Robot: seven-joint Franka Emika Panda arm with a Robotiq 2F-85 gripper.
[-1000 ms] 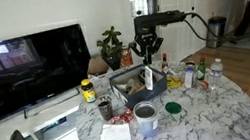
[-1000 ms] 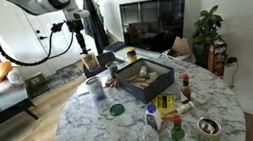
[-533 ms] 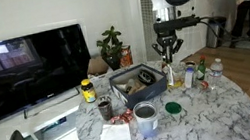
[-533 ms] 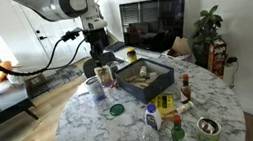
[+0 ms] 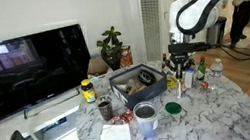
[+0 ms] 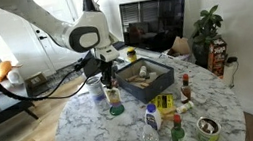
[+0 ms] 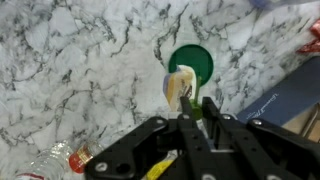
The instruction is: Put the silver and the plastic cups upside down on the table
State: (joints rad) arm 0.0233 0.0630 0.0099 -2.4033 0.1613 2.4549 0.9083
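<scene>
The round marble table was crowded with odds and ends. My arm reached over it, beside the grey tray. The silver cup stood mouth up near the table edge, well apart from the gripper, which hung above the green lid. A pale object sat at the fingertips. The jaws clenched it.

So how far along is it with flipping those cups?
Nothing looks done: the silver cup stands rim up near the table edge. The gripper hangs above the green lid, away from that cup; it holds a pale object. Both flips seem unfinished, and I can't pick out the plastic cup.
</scene>
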